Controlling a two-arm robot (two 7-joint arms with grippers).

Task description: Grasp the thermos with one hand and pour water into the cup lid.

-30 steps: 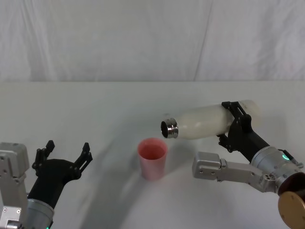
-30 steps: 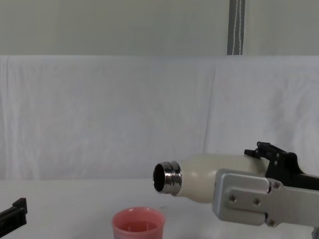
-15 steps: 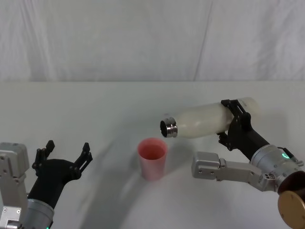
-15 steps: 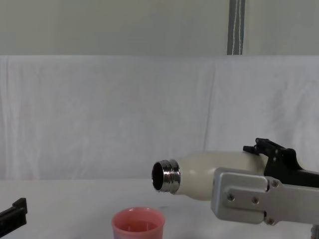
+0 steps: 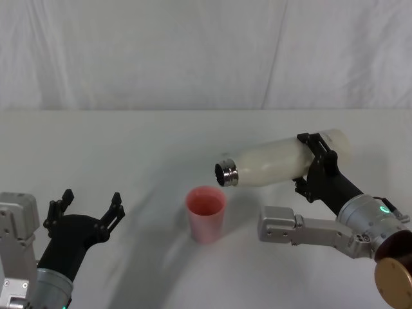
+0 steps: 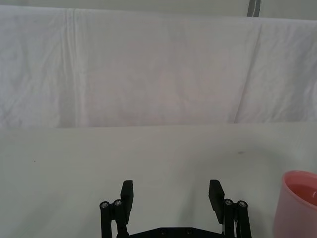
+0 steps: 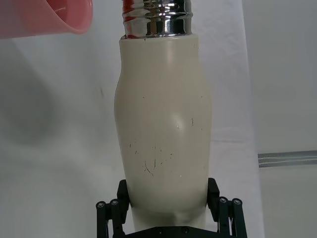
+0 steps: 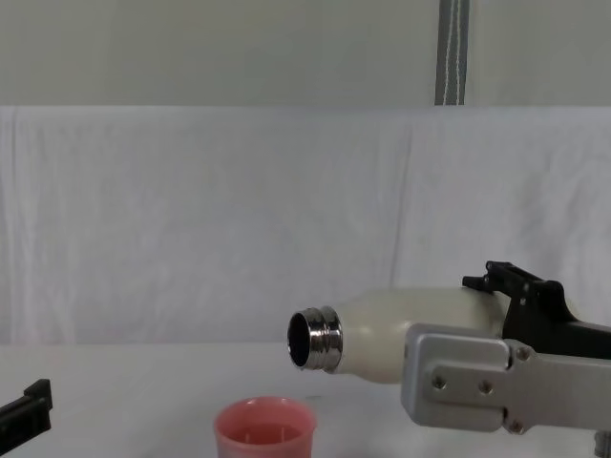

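Note:
The cream-white thermos (image 5: 277,162) hangs nearly level in the air, steel neck pointing left and slightly down. My right gripper (image 5: 317,168) is shut on the lower part of its body (image 7: 163,148). Its open mouth (image 8: 304,339) sits above and just right of the pink cup lid (image 5: 206,214), which stands upright on the table (image 5: 129,148) and shows again in the chest view (image 8: 264,431). No stream is visible between mouth and cup lid. My left gripper (image 5: 87,206) rests open at the near left, with the cup lid (image 6: 298,203) off to its side.
White cloth covers the table and the wall behind it. A grey upright strip (image 8: 451,52) stands behind the cloth. My right forearm's grey housing (image 5: 302,230) lies just right of the cup lid.
The thermos has shifted slightly left and its base has lifted a little, so the neck points more downward over the cup lid. The left arm has not moved.

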